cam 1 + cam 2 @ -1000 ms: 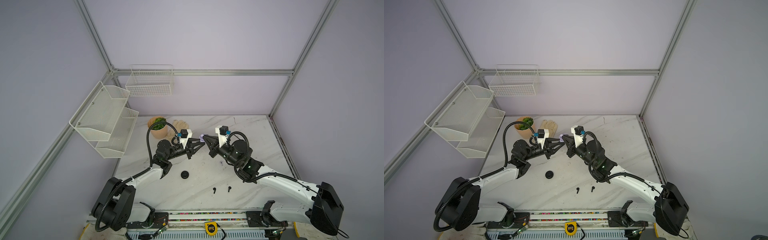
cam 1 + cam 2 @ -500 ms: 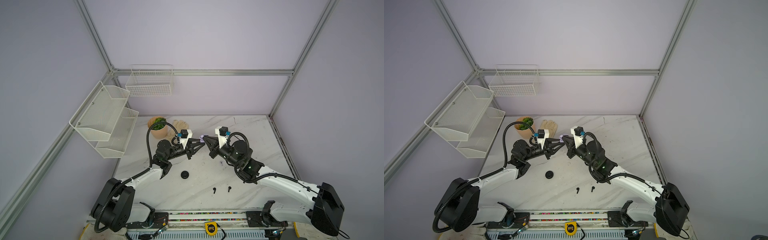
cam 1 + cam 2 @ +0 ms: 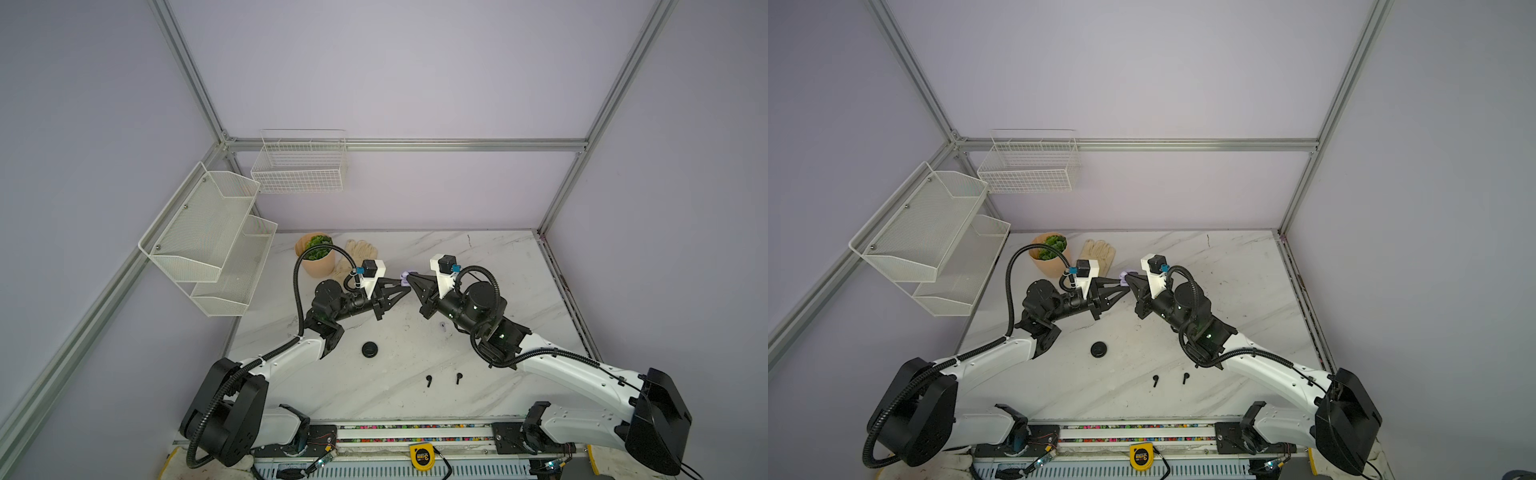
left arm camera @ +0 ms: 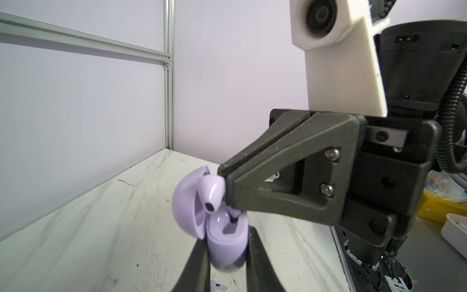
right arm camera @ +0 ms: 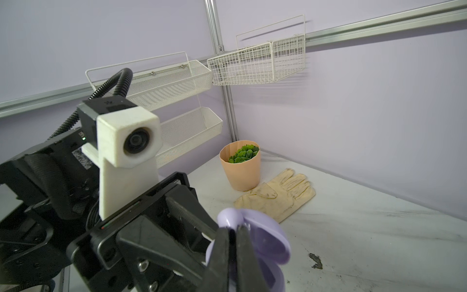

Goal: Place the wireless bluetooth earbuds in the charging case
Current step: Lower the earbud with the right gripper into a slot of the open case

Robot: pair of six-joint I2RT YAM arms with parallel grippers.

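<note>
My left gripper [image 4: 227, 264] is shut on the lilac charging case [image 4: 226, 244], held above the table with its lid [image 4: 185, 202] open. My right gripper [image 5: 233, 236] is shut on a lilac earbud [image 4: 211, 188], whose stem reaches down into the case's opening. In both top views the two grippers meet tip to tip at mid-table around the case [image 3: 404, 277] [image 3: 1124, 277]. A second lilac earbud [image 3: 442, 326] lies on the table under my right arm. Two black earbuds [image 3: 429, 380] [image 3: 458, 377] lie near the front edge. A round black case [image 3: 369, 349] sits shut by my left arm.
A peach plant pot [image 3: 318, 257] and a cream glove [image 3: 360, 251] sit at the back left. White mesh shelves [image 3: 212, 237] and a wire basket [image 3: 299, 166] hang on the walls. A yellow tape measure [image 3: 422, 456] rests on the front rail.
</note>
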